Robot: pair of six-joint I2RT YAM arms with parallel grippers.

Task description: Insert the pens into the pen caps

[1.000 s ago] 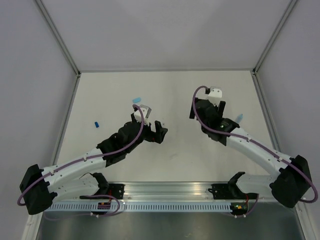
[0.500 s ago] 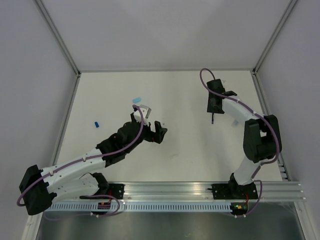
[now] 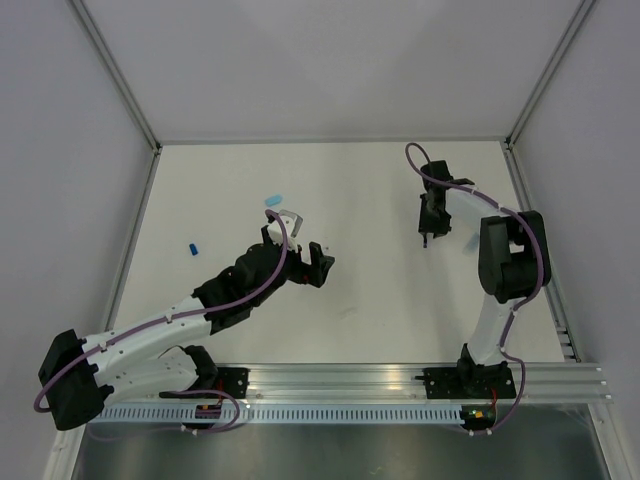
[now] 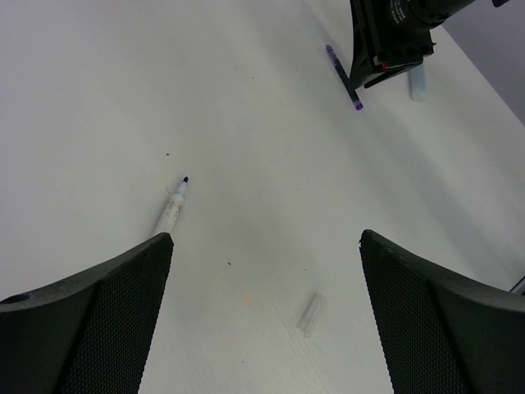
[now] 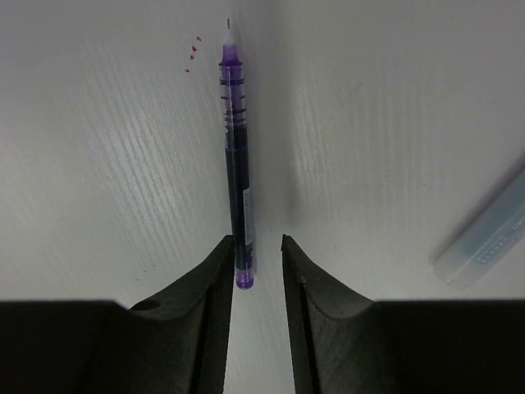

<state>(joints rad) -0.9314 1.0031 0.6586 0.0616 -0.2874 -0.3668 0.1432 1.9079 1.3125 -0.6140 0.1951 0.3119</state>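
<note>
A dark purple pen (image 5: 238,164) lies flat on the white table, its rear end between my right gripper's (image 5: 257,240) fingertips. It rests against the left finger (image 5: 215,279), and a narrow gap separates it from the right finger, so the jaws stand narrowed around it but not clamped. A translucent light blue pen cap (image 5: 484,242) lies just to the right. My left gripper (image 4: 267,238) hangs wide open above the table. Under it lie a whitish pen (image 4: 172,209) with a dark tip and a clear pen cap (image 4: 312,314). From above, the right gripper (image 3: 430,225) sits at the back right.
A light blue cap (image 3: 273,200) and a dark blue cap (image 3: 193,247) lie on the table's left half, beyond the left gripper (image 3: 300,255). Grey walls enclose the table (image 3: 350,180) on three sides. The right arm stands folded upright near the right wall.
The right arm has folded up and carried its gripper toward the back right, down over the purple pen, with its jaws narrowing. The left arm has stayed still.
</note>
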